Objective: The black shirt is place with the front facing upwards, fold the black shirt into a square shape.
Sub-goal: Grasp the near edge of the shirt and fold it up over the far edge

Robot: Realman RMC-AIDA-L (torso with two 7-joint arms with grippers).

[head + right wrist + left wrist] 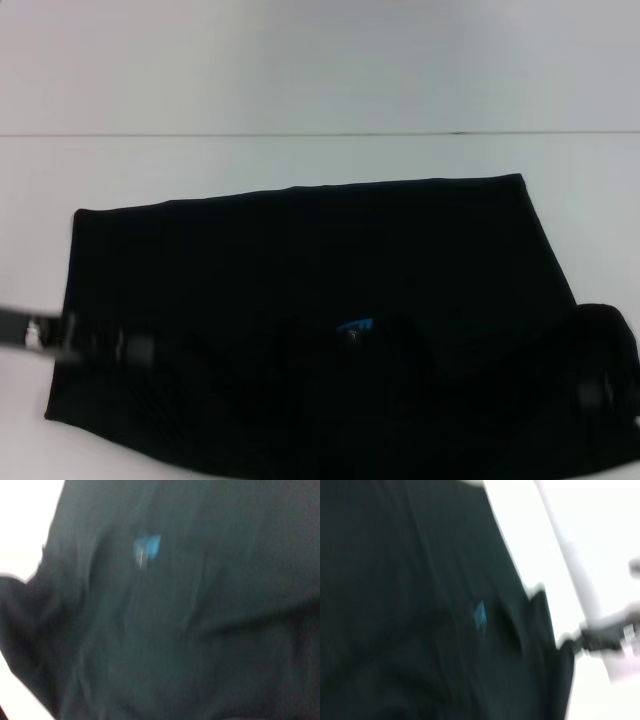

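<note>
Now the shirt (pixel 310 270) sprawls across mid-frame on the table (pixel 300 160), soft and floppy; grip corners. Left gripper (pixel 120 348) lower left, right gripper (pixel 600 385) lower right; right grips the shirt; left grip state, cannot tell.

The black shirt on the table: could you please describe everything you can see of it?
The black shirt is plain, soft-looking dark fabric partly lifted off the white table, its straight far edge and two far corners showing. A small blue neck label shows near its middle. No lettering is visible. Both arms reach over its near part, left and right.
</note>
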